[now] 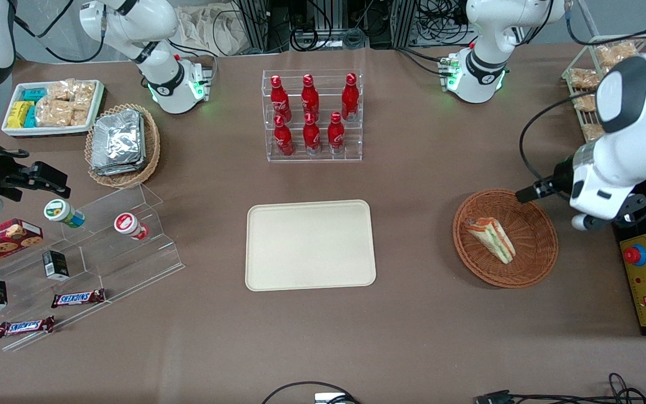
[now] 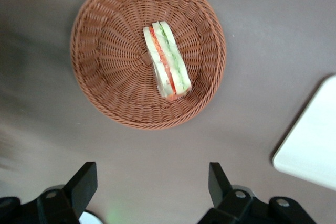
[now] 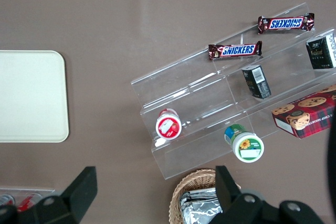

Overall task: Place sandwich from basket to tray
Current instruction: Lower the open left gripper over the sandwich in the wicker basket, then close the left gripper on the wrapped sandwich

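- Brown worktop (image 1: 424, 314) carries everything, with the tray (image 1: 310, 245) bare at its middle.
- Toward the working arm's end, the basket (image 1: 530, 272) holds the sandwich (image 1: 490, 238), lying on its side.
- Left arm's gripper (image 2: 152, 187) hovers high beside the basket, jaws released and wide.
- Best approach, I judge: centre over the wedge, close across its bread faces.
- Front view shows the jaws reaching toward the basket.

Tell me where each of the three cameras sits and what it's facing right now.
Front view: high above the table, looking down on tray, basket and sandwich; both arms show.
Left wrist view: on the working arm, looking down at the sandwich in the basket; the open gripper hovers off the basket.
Right wrist view: on the parked arm, over the acrylic snack stand.
All three share the tray.
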You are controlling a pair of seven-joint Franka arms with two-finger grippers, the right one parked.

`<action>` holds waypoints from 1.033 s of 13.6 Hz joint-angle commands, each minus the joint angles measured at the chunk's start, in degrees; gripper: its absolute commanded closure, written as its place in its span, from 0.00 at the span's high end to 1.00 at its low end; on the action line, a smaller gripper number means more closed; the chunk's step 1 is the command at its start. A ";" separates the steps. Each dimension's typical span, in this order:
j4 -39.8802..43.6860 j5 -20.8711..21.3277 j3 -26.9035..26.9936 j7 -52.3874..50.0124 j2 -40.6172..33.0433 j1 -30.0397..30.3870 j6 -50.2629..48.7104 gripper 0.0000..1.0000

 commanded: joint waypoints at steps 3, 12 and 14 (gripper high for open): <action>0.83 -0.81 -0.25 -13.08 9.80 -0.18 6.82 0.94; -1.00 -0.72 -0.34 -21.45 21.85 -0.35 17.29 0.99; -2.41 -0.64 -0.34 -21.45 22.73 -0.44 19.40 0.99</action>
